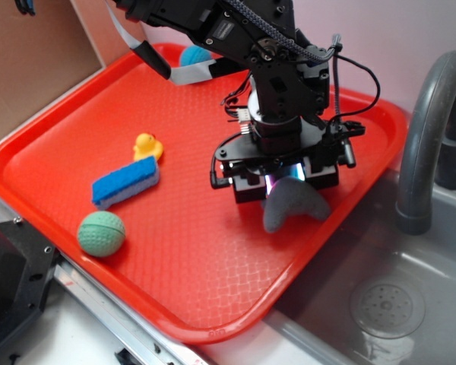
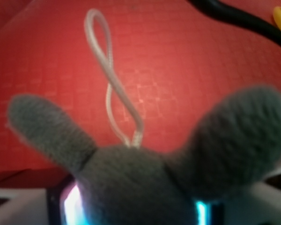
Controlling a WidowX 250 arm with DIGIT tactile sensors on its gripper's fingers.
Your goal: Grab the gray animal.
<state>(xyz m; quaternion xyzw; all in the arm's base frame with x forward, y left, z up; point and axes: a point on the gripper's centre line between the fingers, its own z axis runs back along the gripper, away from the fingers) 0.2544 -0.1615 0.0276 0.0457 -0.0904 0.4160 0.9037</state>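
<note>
The gray animal [image 1: 291, 204] is a dark gray plush bunny, held between my gripper's [image 1: 283, 185] two glowing pads over the right part of the red tray [image 1: 197, 281]. Its two long ears stick out below the fingers. In the wrist view the gray animal [image 2: 145, 178] fills the lower frame, an ear spreading to each side, and its white string loop [image 2: 107, 79] lies on the tray [image 2: 187, 51] ahead. The gripper [image 2: 138, 206] is shut on the plush head, with lit pads pressing on both sides.
On the tray's left lie a small yellow duck [image 1: 146, 145], a blue sponge block [image 1: 125, 182] and a green ball [image 1: 101, 233]. A blue ball [image 1: 194, 55] sits at the tray's far edge. A gray sink [image 1: 380, 304] with a faucet [image 1: 429, 129] is at the right.
</note>
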